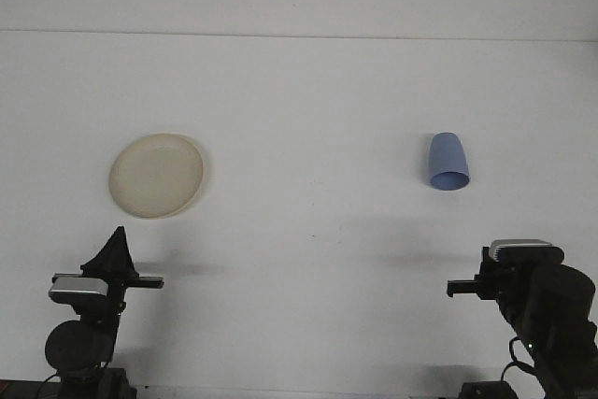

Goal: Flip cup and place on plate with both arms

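Blue cup (448,163) on its side on table — cream plate (156,175) well apart.

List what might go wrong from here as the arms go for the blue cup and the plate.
1. The blue cup seems to lie on its side on the table, narrowing toward its base; a claw closing near that end might slip off or roll it.
2. The cup sits far right and the cream plate far left, so the carry or handover crosses most of the table, with chances to drop it.
3. The plate looks shallow; a flipped cup set near its rim may topple.
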Available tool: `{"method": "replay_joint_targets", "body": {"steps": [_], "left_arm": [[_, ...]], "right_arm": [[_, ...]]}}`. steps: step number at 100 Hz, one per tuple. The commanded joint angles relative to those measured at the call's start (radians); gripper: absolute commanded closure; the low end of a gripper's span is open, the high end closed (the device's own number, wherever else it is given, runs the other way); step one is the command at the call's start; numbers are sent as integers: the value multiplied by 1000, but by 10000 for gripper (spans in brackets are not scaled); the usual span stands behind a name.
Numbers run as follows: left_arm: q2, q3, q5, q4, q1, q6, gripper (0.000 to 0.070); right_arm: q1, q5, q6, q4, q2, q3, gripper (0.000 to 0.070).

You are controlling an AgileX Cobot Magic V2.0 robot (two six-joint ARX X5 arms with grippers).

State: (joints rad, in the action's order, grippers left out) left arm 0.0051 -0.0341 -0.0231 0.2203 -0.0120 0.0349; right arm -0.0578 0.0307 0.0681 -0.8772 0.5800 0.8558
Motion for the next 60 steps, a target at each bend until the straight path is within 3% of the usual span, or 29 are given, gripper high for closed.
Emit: {"method": "replay_joint_targets", "body": {"steps": [1, 11, 29, 33, 60], "left_arm": [[-2, 19, 0, 10, -2, -1, 689], [-2, 19, 0, 10, -2, -1, 689], [-2, 19, 0, 10, -2, -1, 689], [-2, 19, 0, 10, -2, -1, 689], [-2, 19, 0, 10, -2, -1, 689]], "right_arm": [[-1, 2, 14, 3, 3, 14, 700], [-1, 2, 14, -5, 3, 14, 622], [-1, 2, 14, -7, 3, 14, 252], [-1, 2, 14, -7, 3, 14, 199], [-1, -5, 14, 52, 11, 14, 189]]}}
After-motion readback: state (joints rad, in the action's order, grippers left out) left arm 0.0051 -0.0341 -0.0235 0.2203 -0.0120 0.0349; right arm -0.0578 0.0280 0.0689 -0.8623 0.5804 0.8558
